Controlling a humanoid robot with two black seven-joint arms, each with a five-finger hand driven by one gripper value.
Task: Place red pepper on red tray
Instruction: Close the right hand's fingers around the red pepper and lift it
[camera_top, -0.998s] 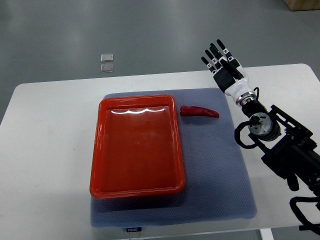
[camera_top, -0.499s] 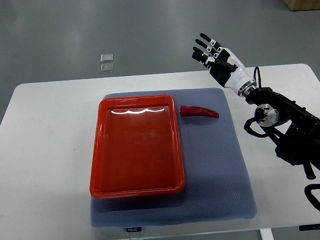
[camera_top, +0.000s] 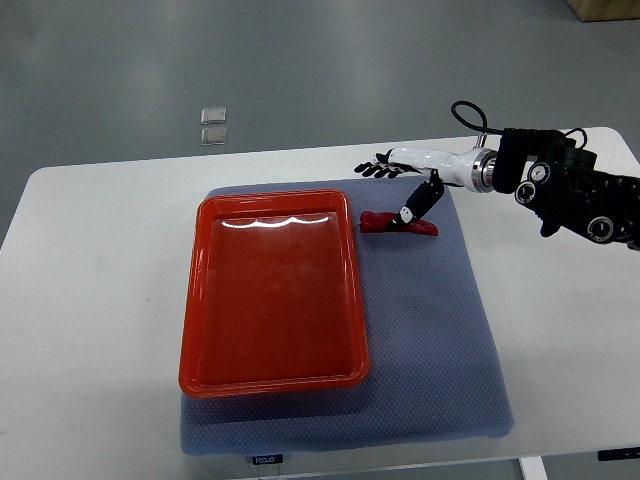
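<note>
A red pepper (camera_top: 388, 222) lies on the grey mat just right of the red tray's (camera_top: 272, 371) upper right corner. The tray holds nothing. My right hand (camera_top: 400, 180) reaches in from the right edge and hovers low over the pepper. Its fingers (camera_top: 375, 167) are spread flat beyond the pepper's far side, and the thumb (camera_top: 416, 204) points down onto the pepper's middle. The hand grips nothing. The left arm does not show.
The grey mat (camera_top: 430, 340) covers the middle of the white table (camera_top: 90, 300). Two small clear squares (camera_top: 213, 124) lie on the floor beyond the table's far edge. The right forearm (camera_top: 570, 185) stretches over the table's right rear corner.
The right hand has swung left and down from above the table's far edge to just over the pepper, turning from upright to flat. The pepper and tray have not moved.
</note>
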